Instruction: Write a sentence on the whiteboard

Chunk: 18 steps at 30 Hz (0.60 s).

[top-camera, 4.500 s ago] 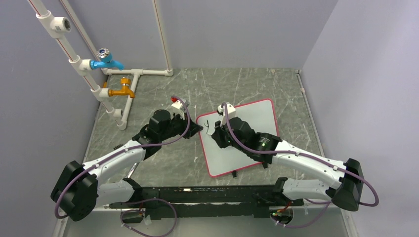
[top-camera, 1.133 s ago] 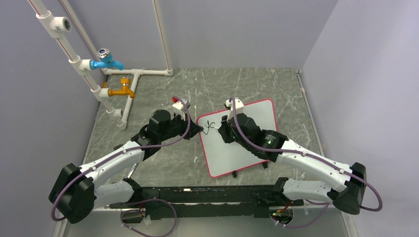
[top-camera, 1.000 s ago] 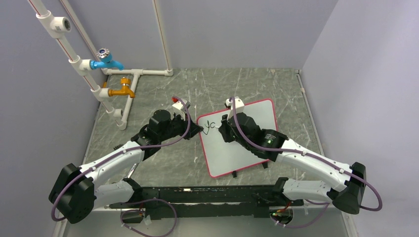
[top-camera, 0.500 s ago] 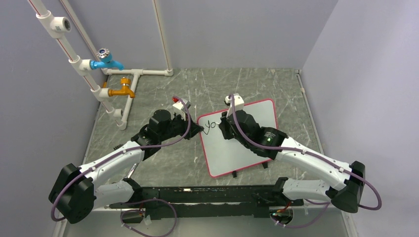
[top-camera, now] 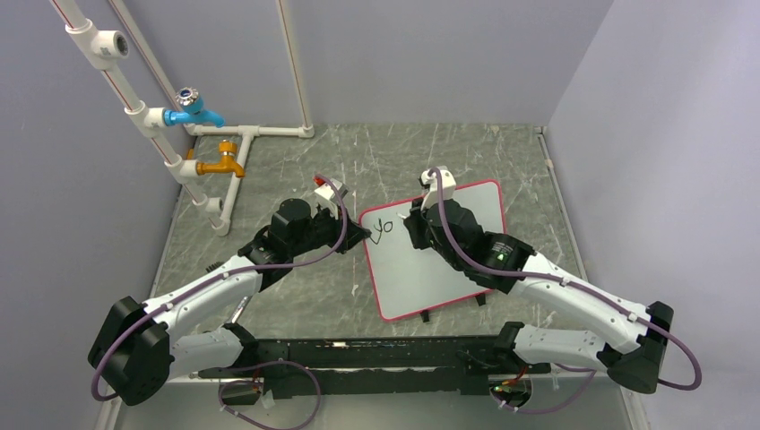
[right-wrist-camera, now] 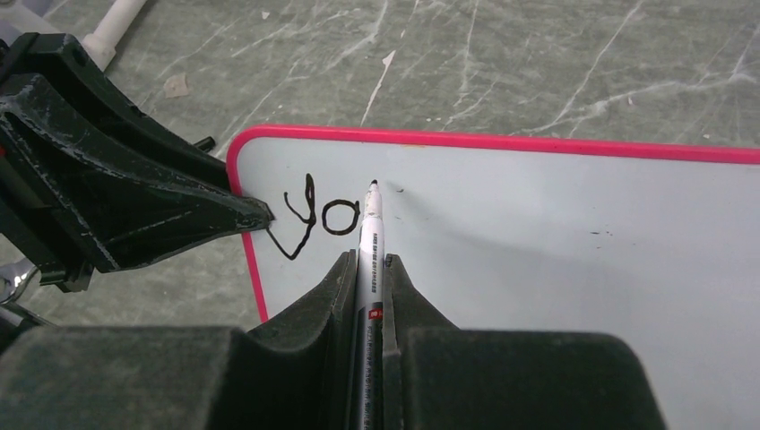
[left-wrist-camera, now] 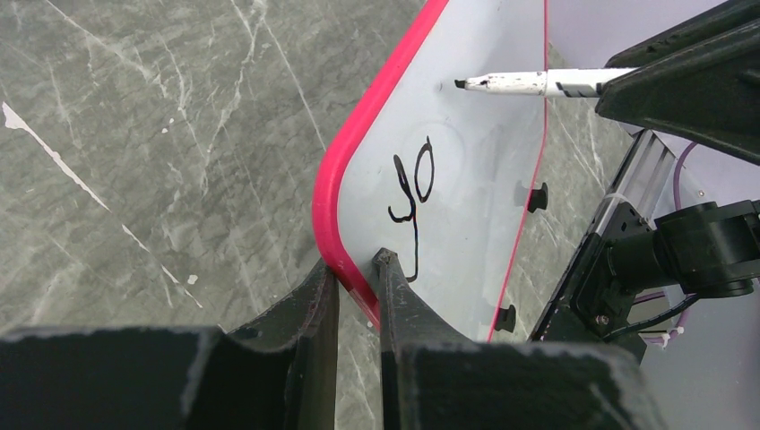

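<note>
Left tool (left-wrist-camera: 354, 262), right tool (right-wrist-camera: 367, 259): both clenched.

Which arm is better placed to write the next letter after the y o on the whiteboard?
Right. The right gripper is shut on the marker, whose tip sits just beside the written yo. The left gripper is clamped on the whiteboard at its red edge, steadying it.

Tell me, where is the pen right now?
In the right wrist view, the pen is pinched in the right gripper, its tip over the whiteboard, just right of the black letters.
</note>
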Motion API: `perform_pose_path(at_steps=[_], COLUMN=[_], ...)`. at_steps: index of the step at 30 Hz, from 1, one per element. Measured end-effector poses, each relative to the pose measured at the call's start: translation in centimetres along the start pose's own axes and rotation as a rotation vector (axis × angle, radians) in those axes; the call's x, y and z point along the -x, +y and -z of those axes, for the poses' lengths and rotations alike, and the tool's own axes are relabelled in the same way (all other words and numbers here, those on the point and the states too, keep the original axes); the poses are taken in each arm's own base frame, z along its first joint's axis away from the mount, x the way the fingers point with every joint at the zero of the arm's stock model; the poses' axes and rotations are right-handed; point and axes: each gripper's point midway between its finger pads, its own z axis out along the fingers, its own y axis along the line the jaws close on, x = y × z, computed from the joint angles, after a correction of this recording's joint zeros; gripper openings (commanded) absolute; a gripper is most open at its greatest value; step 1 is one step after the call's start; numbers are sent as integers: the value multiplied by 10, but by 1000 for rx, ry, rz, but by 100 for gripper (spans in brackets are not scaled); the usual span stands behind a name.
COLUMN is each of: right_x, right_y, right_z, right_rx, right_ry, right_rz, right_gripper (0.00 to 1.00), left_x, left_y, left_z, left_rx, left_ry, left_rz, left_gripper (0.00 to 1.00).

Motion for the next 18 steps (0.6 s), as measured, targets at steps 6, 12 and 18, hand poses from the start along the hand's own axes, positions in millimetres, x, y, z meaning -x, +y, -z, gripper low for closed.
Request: perform_pose_path(at_steps=[6, 12, 18], right_x=[-4, -10, -16], right_y=[-1, -1, -2], right_z=[-5, -9, -11], right_rx=[-13, -20, -20], right_ry=[14, 29, 38], right_rz=[9, 18, 20], right_gripper=[0, 0, 0], left_x=[0, 0, 0], left_y=[0, -1, -1], left_z=[0, 0, 1], left_rx=[-2, -4, -2], left_ry=[0, 0, 4], left_rz=[-1, -5, -3], left_gripper=[0, 0, 0])
